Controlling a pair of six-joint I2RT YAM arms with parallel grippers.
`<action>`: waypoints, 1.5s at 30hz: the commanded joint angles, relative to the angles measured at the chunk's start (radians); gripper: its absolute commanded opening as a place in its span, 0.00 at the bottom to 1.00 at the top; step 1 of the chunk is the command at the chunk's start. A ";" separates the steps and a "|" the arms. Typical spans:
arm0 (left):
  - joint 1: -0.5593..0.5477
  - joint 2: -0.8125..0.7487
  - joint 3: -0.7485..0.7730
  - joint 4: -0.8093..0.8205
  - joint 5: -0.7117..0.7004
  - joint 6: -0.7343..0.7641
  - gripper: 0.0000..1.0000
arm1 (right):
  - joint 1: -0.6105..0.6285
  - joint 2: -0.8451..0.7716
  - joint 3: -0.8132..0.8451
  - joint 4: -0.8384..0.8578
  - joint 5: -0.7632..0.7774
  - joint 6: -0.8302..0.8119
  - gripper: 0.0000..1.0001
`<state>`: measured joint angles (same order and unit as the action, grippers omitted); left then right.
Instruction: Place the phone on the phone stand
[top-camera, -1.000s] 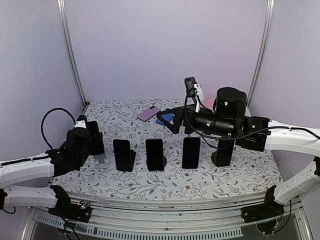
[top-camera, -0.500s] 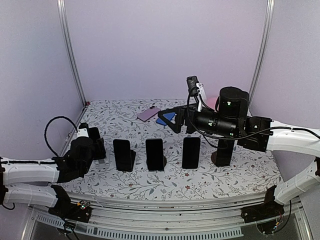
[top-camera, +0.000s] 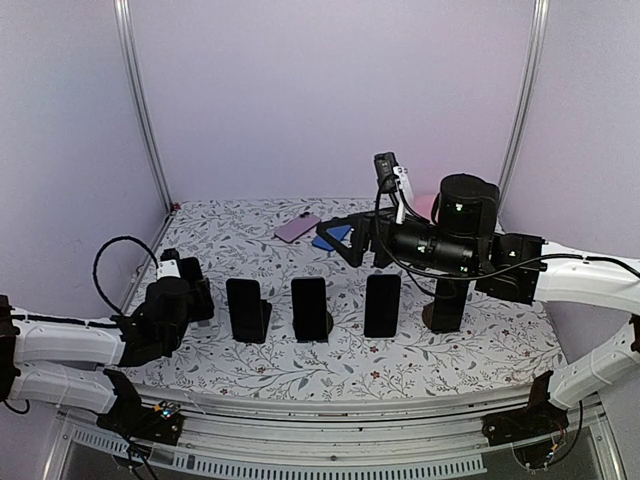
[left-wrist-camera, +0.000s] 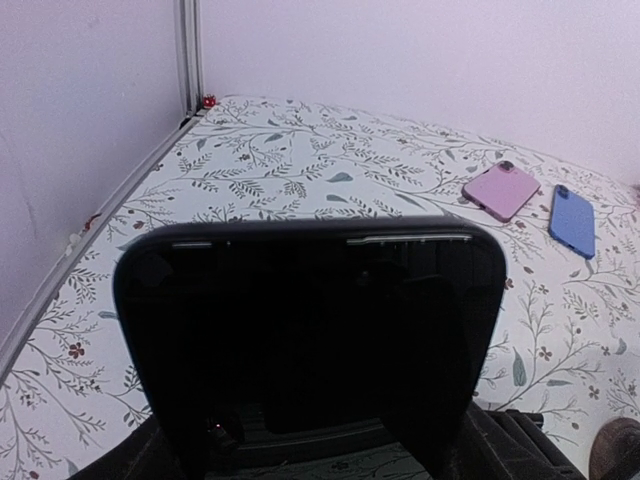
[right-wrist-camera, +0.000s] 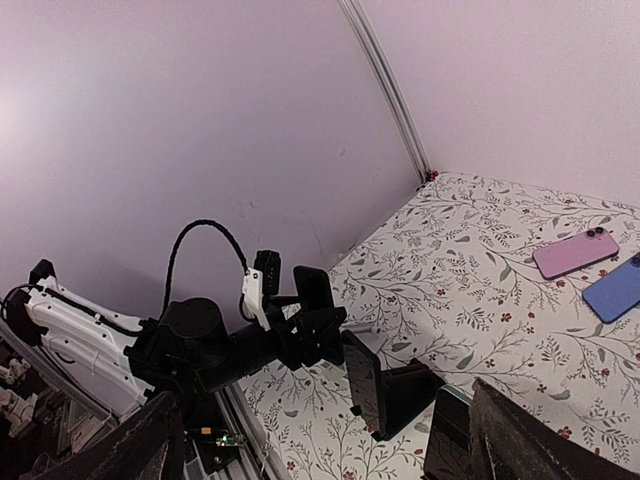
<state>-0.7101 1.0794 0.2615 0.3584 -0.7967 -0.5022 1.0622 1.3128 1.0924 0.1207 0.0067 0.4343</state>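
Left pincer (top-camera: 195, 288) grips the phone (left-wrist-camera: 310, 330) by its sides, long axis upright over the surface (top-camera: 470, 350); right pincer (top-camera: 340, 238) wide, well apart.

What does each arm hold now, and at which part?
Left fingers hold a black phone by its lower side edges; right fingers hold nothing.
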 joint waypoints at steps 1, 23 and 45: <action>-0.012 0.011 -0.013 0.080 -0.020 0.008 0.36 | 0.007 -0.030 -0.009 0.010 0.007 0.009 0.99; -0.035 0.087 -0.023 0.116 -0.041 -0.052 0.36 | 0.007 -0.045 -0.028 0.016 0.003 0.009 0.99; -0.114 0.153 -0.013 0.096 -0.146 -0.062 0.41 | 0.006 -0.059 -0.051 0.025 -0.010 0.019 0.99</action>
<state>-0.7971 1.2072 0.2432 0.4290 -0.8875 -0.5541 1.0622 1.2816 1.0531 0.1207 0.0055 0.4416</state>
